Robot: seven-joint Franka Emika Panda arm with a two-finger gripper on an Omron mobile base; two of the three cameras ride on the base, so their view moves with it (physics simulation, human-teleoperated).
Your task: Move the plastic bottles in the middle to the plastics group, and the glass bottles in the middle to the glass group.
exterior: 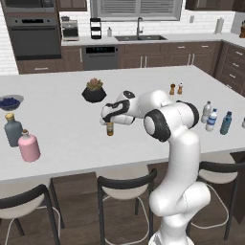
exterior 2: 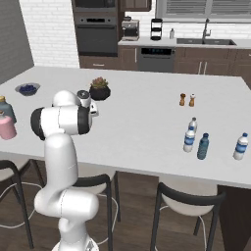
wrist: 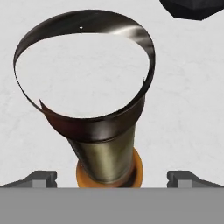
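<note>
Kitchen island, mid-counter: your gripper (wrist: 112, 178) hangs over the amber beer bottle (exterior: 110, 128), jaws wide, fingertips (wrist: 41, 178) either side of the neck, nothing held. Risk: descend off-centre & a finger clips the rim, tipping the slim bottle. The potted succulent (exterior: 94, 90) sits near behind; clearance is tight there. Towards the pink bottle (exterior: 29, 146) & corked grey-blue bottle (exterior: 13, 129), counter (exterior: 67, 129) lies open, but both stand close to the front edge.
</note>
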